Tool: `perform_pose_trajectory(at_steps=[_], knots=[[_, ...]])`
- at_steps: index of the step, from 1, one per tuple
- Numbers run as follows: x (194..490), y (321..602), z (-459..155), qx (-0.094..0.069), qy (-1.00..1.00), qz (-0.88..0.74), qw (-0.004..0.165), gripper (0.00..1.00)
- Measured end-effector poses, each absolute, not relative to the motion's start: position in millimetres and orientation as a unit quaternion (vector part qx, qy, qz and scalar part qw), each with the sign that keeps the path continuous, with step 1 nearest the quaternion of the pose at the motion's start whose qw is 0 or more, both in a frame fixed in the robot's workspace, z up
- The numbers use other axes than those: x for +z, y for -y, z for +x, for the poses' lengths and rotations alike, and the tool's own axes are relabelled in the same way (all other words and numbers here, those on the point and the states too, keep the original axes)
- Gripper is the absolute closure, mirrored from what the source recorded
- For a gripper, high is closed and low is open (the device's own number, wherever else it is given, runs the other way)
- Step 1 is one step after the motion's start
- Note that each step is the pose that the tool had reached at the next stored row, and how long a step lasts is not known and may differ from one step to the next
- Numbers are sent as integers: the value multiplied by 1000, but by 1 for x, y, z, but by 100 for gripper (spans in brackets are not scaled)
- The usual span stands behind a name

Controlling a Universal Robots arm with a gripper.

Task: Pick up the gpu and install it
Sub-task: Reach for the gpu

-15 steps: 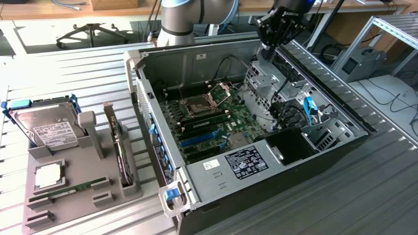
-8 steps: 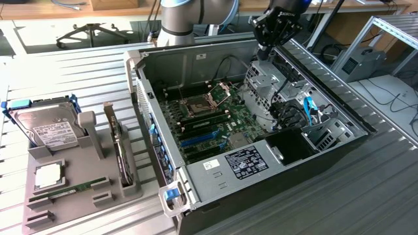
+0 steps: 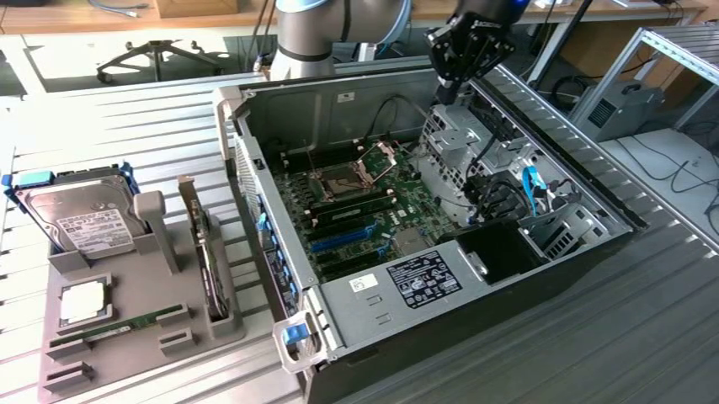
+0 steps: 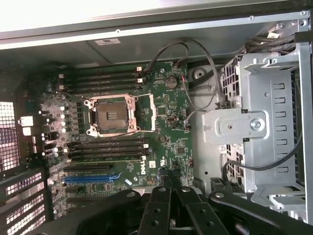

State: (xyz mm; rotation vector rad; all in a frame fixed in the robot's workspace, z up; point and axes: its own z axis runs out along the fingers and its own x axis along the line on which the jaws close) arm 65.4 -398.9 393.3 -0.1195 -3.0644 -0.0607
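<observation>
Gripper [image 3: 452, 84] hovering over far rim of open computer case [image 3: 326, 109], fingers together, empty as far as we see. Gpu [image 3: 209, 257] stands on edge in gray holder tray [image 3: 135, 286] on desk [image 3: 124, 126], exterior view's left, just beside case, well apart from gripper. Hard drive [image 3: 84, 215] beside it. In wrist view we look past gripper [image 4: 171, 191] onto motherboard [image 4: 122, 122].

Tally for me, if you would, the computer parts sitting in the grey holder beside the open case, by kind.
hard drive: 1
gpu: 1
RAM stick: 1
square silver chip: 1
Total: 4
</observation>
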Motion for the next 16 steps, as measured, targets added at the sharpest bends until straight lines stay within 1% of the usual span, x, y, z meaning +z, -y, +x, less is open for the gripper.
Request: perform_pose_trajectory(at_steps=[16], knots=[[393,399,43,-20,998,-39,37,89]])
